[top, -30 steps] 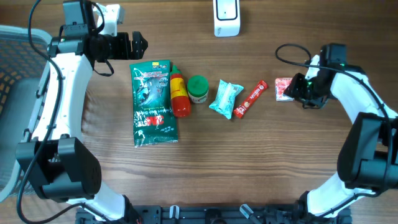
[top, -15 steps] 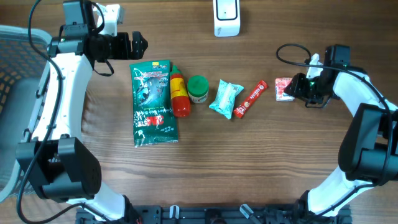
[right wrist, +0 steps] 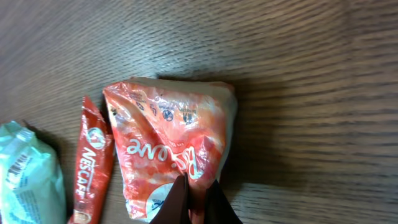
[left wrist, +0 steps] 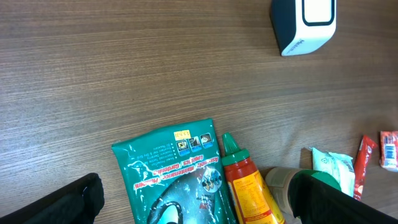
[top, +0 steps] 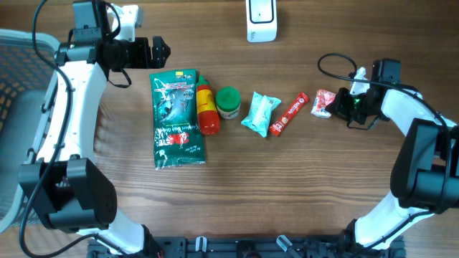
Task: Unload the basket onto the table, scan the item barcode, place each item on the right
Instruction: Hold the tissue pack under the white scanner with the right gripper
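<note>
Gripping the red-orange packet (right wrist: pixel 168 140) by one edge, right fingers (right wrist: pixel 180 200) closed tight, at the right end of the row on the surface (top: pixel 287 186); nothing in the left fingers (left wrist: pixel 62 202), spread wide. Apparently the grasp step; next, lift and turn its barcode toward the scanner (top: pixel 261 20). One each: packet, stick sachet (top: pixel 289 113), teal wrapper (top: pixel 259 113), jar (top: pixel 228 102), bottle (top: pixel 206 111), green pouch (top: pixel 176 118), scanner.

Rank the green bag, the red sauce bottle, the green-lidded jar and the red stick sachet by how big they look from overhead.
1. green bag, by far the largest.
2. red sauce bottle.
3. green-lidded jar and red stick sachet: too close to rank; the sachet is longer but much thinner.
</note>
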Tool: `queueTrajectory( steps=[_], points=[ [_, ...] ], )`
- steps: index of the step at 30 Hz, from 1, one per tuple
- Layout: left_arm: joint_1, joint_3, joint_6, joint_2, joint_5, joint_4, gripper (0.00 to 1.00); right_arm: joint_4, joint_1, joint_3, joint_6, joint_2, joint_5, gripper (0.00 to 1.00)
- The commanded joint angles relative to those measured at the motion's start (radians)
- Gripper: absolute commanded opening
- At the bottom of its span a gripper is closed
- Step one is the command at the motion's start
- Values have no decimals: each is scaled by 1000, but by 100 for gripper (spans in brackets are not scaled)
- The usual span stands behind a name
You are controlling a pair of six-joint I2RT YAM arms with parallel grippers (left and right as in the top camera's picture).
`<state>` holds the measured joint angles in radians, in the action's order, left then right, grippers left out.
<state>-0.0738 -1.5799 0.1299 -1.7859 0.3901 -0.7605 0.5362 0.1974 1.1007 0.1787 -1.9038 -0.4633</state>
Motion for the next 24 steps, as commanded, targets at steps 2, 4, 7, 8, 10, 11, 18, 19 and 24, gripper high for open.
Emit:
queueTrajectory(
  steps=[2,4,7,8,10,11,18,19,24],
  points=[
    [-2,-11,19,13,1,0,100,7,-2,24,0,70,-267,4],
    [-2,-11,19,13,1,0,100,-54,-2,39,1,140,-537,4],
    [-2,-11,20,13,1,0,100,-277,-2,39,103,155,-877,4],
    [-2,-11,19,13,1,0,100,-373,-2,39,171,155,-954,4],
    [-2,-11,19,13,1,0,100,-563,-2,39,330,155,-1054,4],
    [-2,-11,19,13,1,0,100,-771,-3,39,529,155,-1107,5],
    [-2,-11,19,13,1,0,100,-1714,-3,39,1531,155,-1064,4],
    [-2,-11,19,13,1,0,100,-1740,-3,39,1572,155,-1063,4],
    [-2,-11,19,13,1,0,100,-1649,-3,36,1396,150,-1057,4]
  ],
)
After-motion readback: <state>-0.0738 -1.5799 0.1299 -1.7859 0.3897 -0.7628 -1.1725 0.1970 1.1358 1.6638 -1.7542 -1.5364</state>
